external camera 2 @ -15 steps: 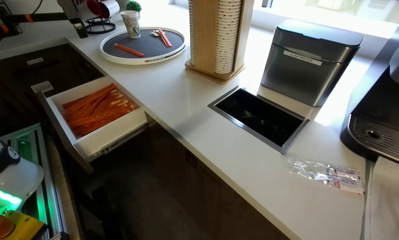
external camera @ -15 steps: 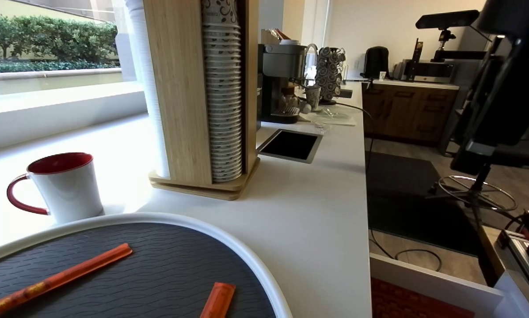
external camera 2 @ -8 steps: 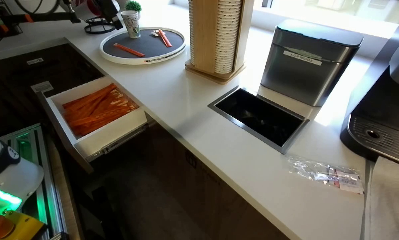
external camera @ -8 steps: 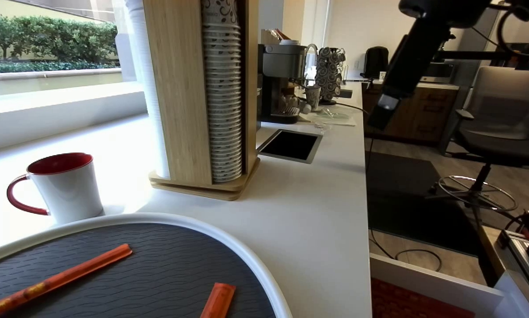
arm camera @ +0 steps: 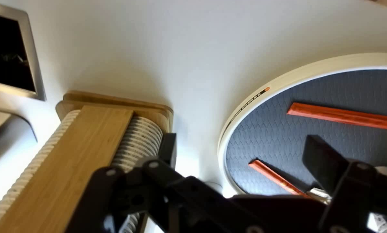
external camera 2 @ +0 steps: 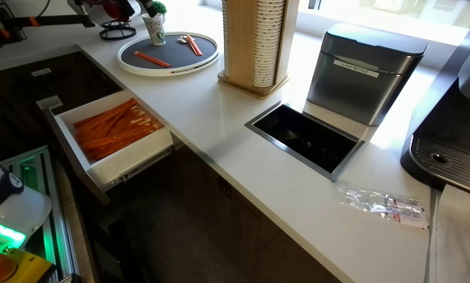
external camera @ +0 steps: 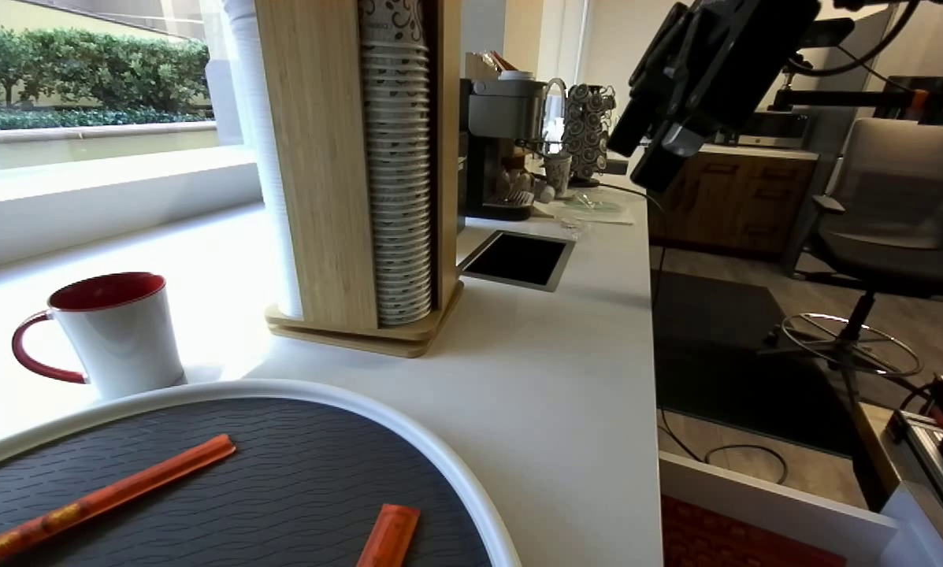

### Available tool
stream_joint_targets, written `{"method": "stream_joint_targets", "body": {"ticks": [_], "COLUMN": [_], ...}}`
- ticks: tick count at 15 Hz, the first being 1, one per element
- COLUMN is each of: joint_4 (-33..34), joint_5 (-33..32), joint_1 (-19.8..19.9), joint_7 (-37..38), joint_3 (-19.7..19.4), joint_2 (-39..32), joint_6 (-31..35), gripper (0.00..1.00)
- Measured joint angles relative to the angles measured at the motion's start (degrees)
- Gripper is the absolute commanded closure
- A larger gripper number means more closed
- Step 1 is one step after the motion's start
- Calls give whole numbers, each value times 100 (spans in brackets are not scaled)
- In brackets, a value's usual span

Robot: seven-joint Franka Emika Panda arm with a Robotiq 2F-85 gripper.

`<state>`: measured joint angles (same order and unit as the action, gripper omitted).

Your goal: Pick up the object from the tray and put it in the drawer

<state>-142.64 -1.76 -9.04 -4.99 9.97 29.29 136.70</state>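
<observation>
The tray (external camera: 439, 453), dark grey with a white rim, lies on the counter; it also shows in an exterior view (external camera 2: 128, 70) and the wrist view (arm camera: 224, 142). The object, a short orange piece (external camera: 391, 537), lies on it, cut by the frame edge; it shows whole in an exterior view (external camera 2: 152, 59) and partly in the wrist view (arm camera: 345, 115). A second orange stick (external camera: 109, 498) lies farther in. My gripper (arm camera: 245, 149) is open and empty, above the counter between cup holder and tray. The drawer (external camera 2: 130, 151) stands pulled out, holding many orange packets.
A wooden cup holder (external camera 2: 254, 47) stands beside the tray. A paper cup (external camera 2: 154, 29) stands on the tray. A white-red mug (external camera: 120, 335) is behind the tray. A recessed bin opening (external camera 2: 305, 137) and a steel bin (external camera 2: 364, 74) lie further along the counter.
My gripper has swung in from the side towards the tray, rising and turning so that both fingers show apart. The tray, the orange pieces and the drawer have not moved.
</observation>
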Motion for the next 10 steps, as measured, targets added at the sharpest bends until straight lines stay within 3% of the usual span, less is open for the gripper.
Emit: {"method": "stream_joint_targets", "body": {"ticks": [4, 10], "joint_4": [204, 478], "joint_5": [-117, 24], "joint_1": [-268, -993], "joint_7": [-1018, -2651], "joint_3": [-134, -521], "joint_2": [-44, -104], "joint_6": [0, 0], "gripper": [0, 0]}}
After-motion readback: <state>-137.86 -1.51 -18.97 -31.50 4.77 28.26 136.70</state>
